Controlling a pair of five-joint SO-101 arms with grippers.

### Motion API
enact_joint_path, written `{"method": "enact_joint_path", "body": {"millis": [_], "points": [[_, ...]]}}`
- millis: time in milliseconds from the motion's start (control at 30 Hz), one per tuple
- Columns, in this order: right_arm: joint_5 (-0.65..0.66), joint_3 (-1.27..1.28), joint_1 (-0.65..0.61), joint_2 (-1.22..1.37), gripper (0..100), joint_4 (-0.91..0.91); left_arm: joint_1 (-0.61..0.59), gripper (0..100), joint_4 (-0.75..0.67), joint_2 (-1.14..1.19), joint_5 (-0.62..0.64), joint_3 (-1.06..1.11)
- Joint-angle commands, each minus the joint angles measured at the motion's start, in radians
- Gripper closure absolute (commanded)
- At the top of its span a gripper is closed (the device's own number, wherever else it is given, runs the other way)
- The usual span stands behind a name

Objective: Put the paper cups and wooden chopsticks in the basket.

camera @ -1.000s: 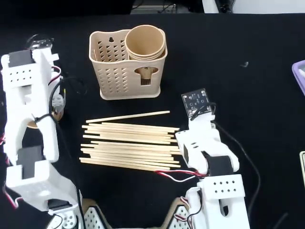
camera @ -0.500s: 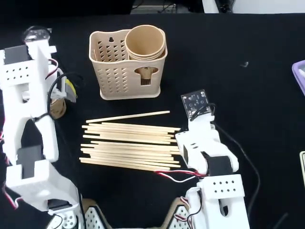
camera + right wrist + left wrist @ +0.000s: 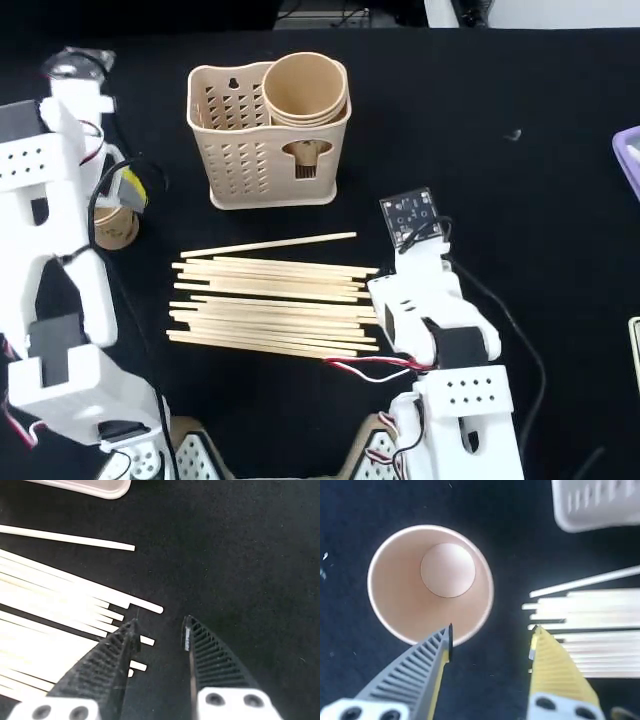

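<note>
A single paper cup (image 3: 113, 227) (image 3: 431, 584) stands upright on the black table, left of the chopsticks. My left gripper (image 3: 490, 632) is open above it, one finger over the cup's rim, the other beside it. Several wooden chopsticks (image 3: 272, 303) (image 3: 55, 615) lie in a flat pile at the table's middle. My right gripper (image 3: 160, 625) hangs open at the pile's right ends, holding nothing. The beige basket (image 3: 232, 160) behind the pile holds nested paper cups (image 3: 305, 90) in its right compartment.
A purple object (image 3: 630, 155) and a pale edge (image 3: 635, 350) sit at the table's right border. The right arm's body (image 3: 440, 340) stands beside the chopsticks. Bare black table lies to the right of the basket.
The left arm has moved toward the back of the table, uncovering the single paper cup beneath it. The right arm and the chopsticks have stayed put.
</note>
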Motion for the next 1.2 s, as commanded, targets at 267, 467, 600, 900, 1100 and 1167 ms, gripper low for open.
{"method": "enact_joint_path", "body": {"millis": [267,467,600,900,1100,1167], "points": [[0.002,-0.002,0.015,-0.019,85.0,-0.026,-0.028,88,-0.058,0.104,-0.089,0.007],[0.002,-0.002,0.017,-0.019,85.0,-0.026,-0.036,97,-0.054,0.14,-0.086,0.013],[0.002,-0.002,0.017,-0.019,85.0,-0.026,-0.039,97,-0.023,0.063,-0.084,-0.027],[0.002,-0.002,0.017,-0.019,85.0,-0.026,0.016,97,0.055,-0.31,0.077,-0.3],[0.002,0.001,0.017,-0.016,85.0,-0.041,0.097,97,-0.14,-0.434,0.427,-0.34],[0.002,0.013,0.017,-0.019,85.0,-0.049,0.191,97,-0.144,-0.436,0.414,-0.34]]}}
